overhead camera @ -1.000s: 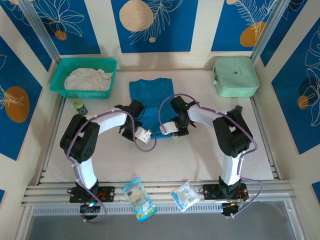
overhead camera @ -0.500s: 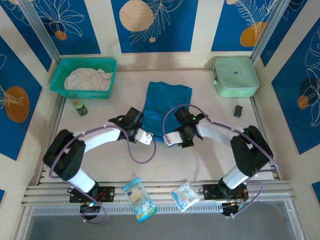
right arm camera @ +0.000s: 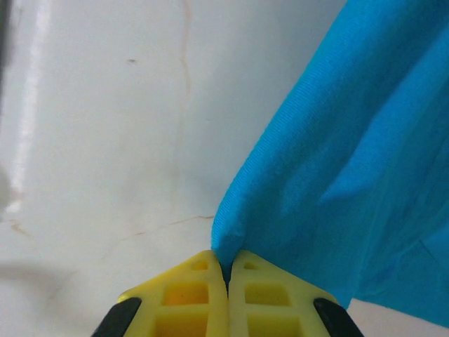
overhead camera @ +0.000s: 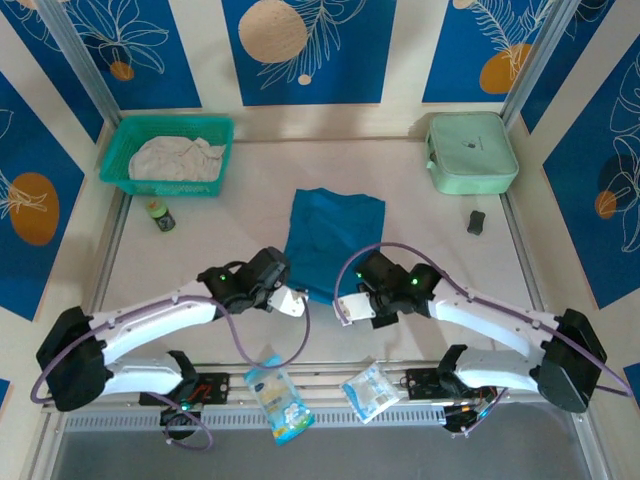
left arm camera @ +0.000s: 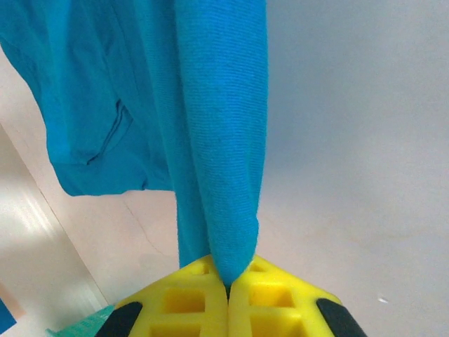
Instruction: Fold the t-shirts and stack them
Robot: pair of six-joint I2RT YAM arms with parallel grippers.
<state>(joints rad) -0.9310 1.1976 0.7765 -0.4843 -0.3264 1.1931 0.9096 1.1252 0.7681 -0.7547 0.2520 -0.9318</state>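
Left claw [left arm camera: 228,281] is clenched on the near left corner of the teal-blue t-shirt [overhead camera: 335,235]. Right claw [right arm camera: 226,270] is clenched on its near right corner. Both claws sit side by side at the near hem, equally close to the garment. From the claws the shirt extends straight away across the desk [overhead camera: 200,250], long axis near to far. The next fold likely carries the near hem toward the far edge. Further back, the off-white t-shirt [overhead camera: 178,157] lies bunched in the teal mesh basket [overhead camera: 170,120], far left.
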